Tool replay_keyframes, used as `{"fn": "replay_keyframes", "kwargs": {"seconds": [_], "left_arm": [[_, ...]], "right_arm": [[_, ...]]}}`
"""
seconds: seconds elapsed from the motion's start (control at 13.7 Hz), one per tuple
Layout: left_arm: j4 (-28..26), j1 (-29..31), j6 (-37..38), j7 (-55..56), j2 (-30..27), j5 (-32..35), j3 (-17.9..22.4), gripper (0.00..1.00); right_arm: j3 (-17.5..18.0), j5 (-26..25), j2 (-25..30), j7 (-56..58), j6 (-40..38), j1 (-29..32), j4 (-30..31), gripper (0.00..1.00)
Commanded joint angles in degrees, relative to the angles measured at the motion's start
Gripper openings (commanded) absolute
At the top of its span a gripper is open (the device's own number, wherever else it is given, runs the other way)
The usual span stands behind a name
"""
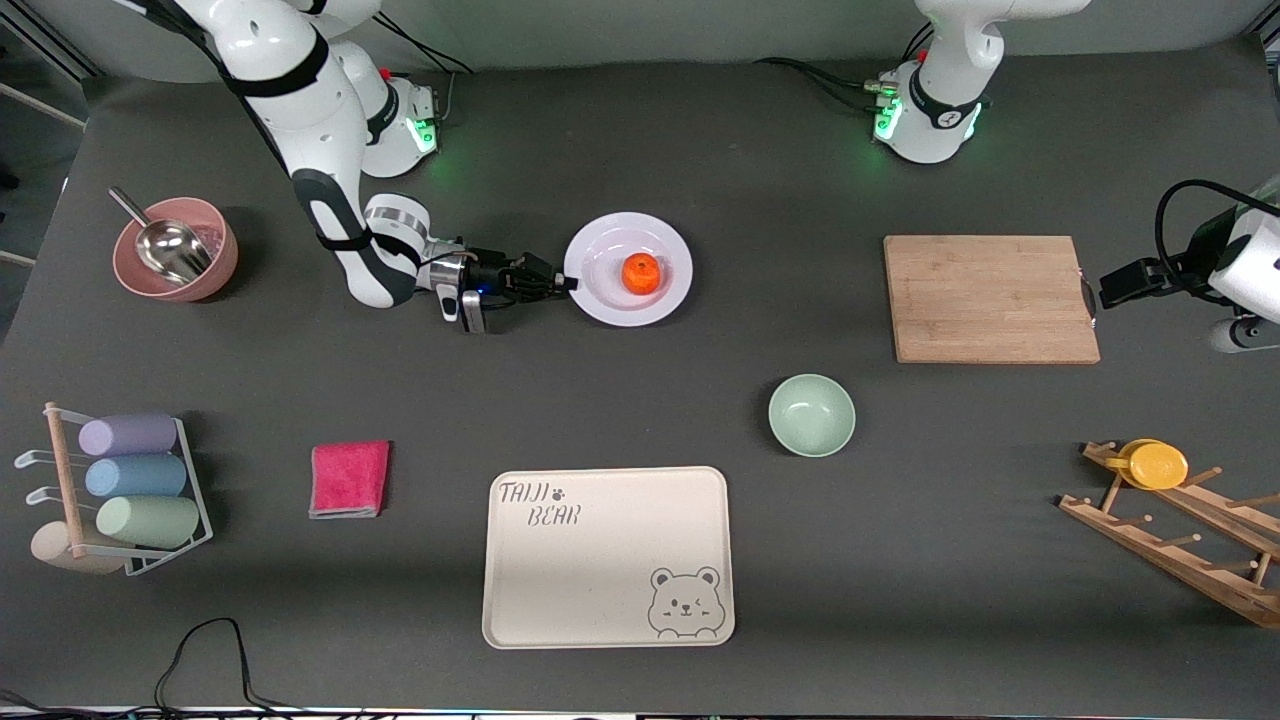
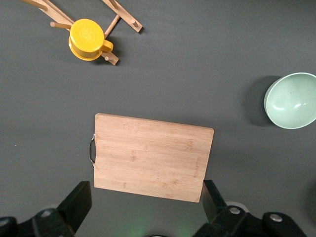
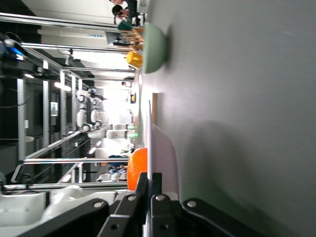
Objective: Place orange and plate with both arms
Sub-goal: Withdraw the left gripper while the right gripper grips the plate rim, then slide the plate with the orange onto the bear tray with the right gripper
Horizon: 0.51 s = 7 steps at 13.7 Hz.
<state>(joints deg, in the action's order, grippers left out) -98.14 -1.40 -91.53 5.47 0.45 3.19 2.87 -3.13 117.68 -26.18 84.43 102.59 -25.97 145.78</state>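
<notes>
Orange (image 1: pixel 640 272), small, round, bright, sits mid-plate on the glossy white round plate (image 1: pixel 600 295). Right wrist view alone confirms right gripper (image 3: pixel 149 190) clamped on the plate's rim. Left gripper (image 2: pixel 143 207), fingers spread, empty, waits above the bamboo cutting board (image 2: pixel 153 157).

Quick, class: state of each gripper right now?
Left gripper: open, holding nothing, above the cutting board.
Right gripper: shut on the plate rim; orange on it.

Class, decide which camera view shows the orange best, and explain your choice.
The front view: the whole orange sits in the white plate, seen from above. The right wrist view shows only an orange sliver past the plate's rim, which the right gripper pinches. The left wrist view misses it.
</notes>
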Motion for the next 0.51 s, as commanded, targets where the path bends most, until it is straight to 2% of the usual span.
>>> {"fn": "replay_keyframes", "kwargs": {"seconds": [0.0, 0.22, 0.44], "left_arm": [[1.6, 2.2, 1.9, -0.7, 0.3, 0.6, -1.9, 1.0], [1.6, 1.6, 1.9, -0.7, 0.3, 0.7, -1.8, 1.0], [1.7, 1.2, 1.9, -0.5, 0.3, 0.7, -1.7, 1.0]], "right_arm": [[0.1, -5.3, 9.8, -9.2, 1.1, 1.8, 1.4, 0.0], [0.1, -9.6, 13.4, -14.8, 3.1, 3.4, 0.6, 0.0], [-0.6, -9.9, 7.8, -15.0, 3.2, 4.3, -6.6, 0.0]]}}
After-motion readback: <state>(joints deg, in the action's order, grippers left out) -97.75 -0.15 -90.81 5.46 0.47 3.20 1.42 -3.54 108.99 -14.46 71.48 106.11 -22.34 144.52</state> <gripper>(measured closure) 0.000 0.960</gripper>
